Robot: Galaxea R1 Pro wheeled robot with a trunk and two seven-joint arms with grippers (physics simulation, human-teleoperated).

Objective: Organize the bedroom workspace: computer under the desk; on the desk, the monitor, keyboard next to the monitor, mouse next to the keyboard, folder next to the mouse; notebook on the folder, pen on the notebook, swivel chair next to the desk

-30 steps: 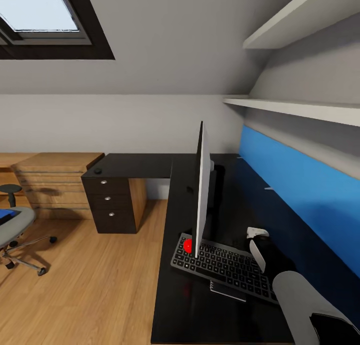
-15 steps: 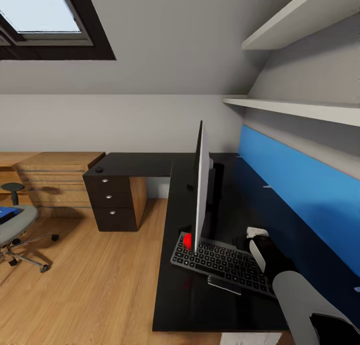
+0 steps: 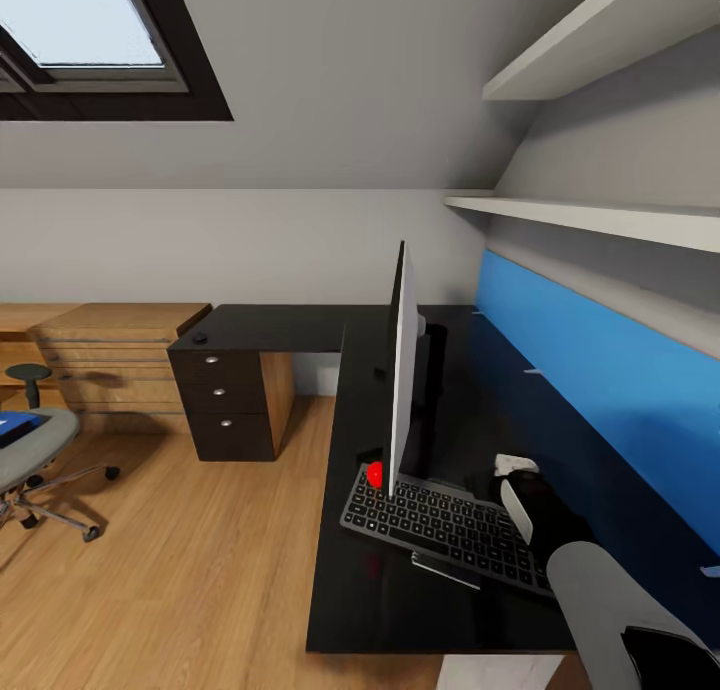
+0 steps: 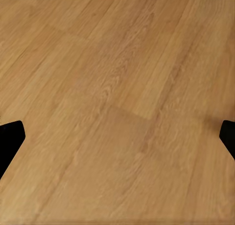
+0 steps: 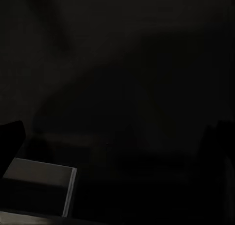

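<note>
The black-topped desk carries the thin monitor, seen edge-on with its red dot low down. By the monitor, held up over the desk, is the silver-grey keyboard, and a flat pale-edged slab, perhaps the notebook, pokes out from under it. My right gripper holds the keyboard by its right end over dark desk top. A small black mouse sits on the desk's far left corner. The grey swivel chair stands on the floor at left with the blue folder on its seat. My left gripper hangs open above bare floor. Computer and pen are out of view.
Black drawers with silver knobs stand under the desk's left wing, beside a light wooden drawer unit. A blue back panel and two white shelves line the right wall. Wooden floor stretches between chair and desk.
The whole picture has shifted: the camera has drawn back a little, so the desk's near edge and the white leg under it now show. The right arm still holds the keyboard.
</note>
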